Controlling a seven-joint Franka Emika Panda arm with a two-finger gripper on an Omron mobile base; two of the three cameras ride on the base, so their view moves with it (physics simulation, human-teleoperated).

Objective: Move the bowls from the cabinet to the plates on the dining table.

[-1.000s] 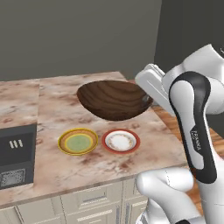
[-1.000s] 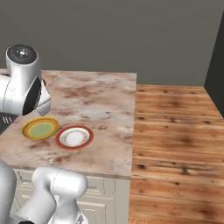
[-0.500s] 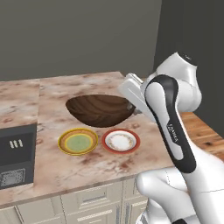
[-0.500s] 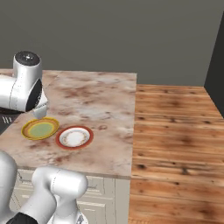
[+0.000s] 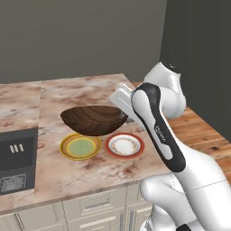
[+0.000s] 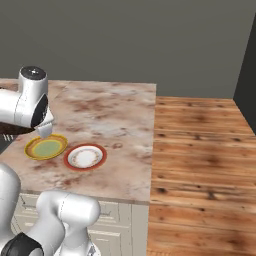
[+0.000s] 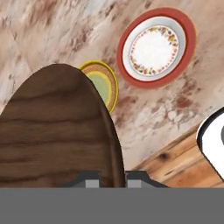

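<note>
Carrying step: tool [image 5: 122, 113] clamped on rim of wooden bowl [image 5: 94, 120], mid-frame, hovering above yellow-rimmed plate [image 5: 80, 146] on dining table [image 5: 67, 90]. Next: centre over plate, lower, release; red-rimmed plate [image 5: 125, 145] alongside.

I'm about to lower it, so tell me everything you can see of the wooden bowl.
The wooden bowl is wide, shallow and dark brown with visible grain. It hangs above the dining table, upright and roughly level, over the yellow-rimmed plate and not touching it. The gripper pinches its rim on the right side. Nothing shows inside it.
</note>
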